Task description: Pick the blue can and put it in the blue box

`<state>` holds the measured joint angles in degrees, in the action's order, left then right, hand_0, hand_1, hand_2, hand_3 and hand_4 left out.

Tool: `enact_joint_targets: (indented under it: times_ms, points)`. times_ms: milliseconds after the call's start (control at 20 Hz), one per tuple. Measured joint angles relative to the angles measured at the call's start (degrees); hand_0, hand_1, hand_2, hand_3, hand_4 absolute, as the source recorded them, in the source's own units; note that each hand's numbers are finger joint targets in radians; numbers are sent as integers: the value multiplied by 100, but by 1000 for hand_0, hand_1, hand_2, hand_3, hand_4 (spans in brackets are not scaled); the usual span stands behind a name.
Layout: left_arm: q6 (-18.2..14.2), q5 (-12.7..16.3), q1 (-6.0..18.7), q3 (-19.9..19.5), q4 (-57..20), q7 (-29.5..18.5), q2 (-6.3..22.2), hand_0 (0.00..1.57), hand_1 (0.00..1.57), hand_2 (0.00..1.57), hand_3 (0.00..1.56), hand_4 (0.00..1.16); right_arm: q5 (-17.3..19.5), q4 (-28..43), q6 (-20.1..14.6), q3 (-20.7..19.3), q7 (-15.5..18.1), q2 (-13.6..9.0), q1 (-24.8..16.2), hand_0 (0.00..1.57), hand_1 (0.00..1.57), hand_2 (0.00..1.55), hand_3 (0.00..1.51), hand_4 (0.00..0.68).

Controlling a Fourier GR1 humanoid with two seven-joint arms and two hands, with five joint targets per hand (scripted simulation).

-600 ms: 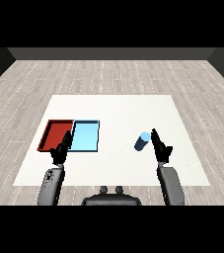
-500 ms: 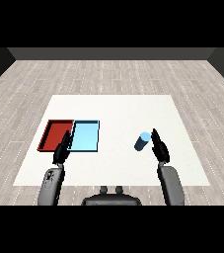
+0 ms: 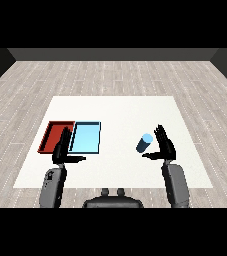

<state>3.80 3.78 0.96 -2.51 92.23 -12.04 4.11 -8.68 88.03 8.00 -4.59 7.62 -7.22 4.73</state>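
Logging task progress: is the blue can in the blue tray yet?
No. The blue can stands on the table, apart from the light blue tray, beside the open right hand.

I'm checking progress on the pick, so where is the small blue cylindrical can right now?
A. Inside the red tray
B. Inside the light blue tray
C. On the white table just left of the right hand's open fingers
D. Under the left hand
C: the small blue cylindrical can lies on the white table, beside the open right hand, far from the light blue tray.
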Motion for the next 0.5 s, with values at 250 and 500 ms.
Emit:
enact_joint_targets:
  times_ms: [250, 500]
  points:
    - [166, 101, 2, -59, -192, -504, -43, 0, 0, 0, 0, 0, -155, -301, 364, -106, 484, -35, 29, 0, 0, 0, 0, 0]
    - [231, 155, 35, -130, -178, -543, -9, 0, 0, 0, 0, 0, -141, -509, 526, -183, 781, -38, -8, 0, 0, 0, 0, 0]
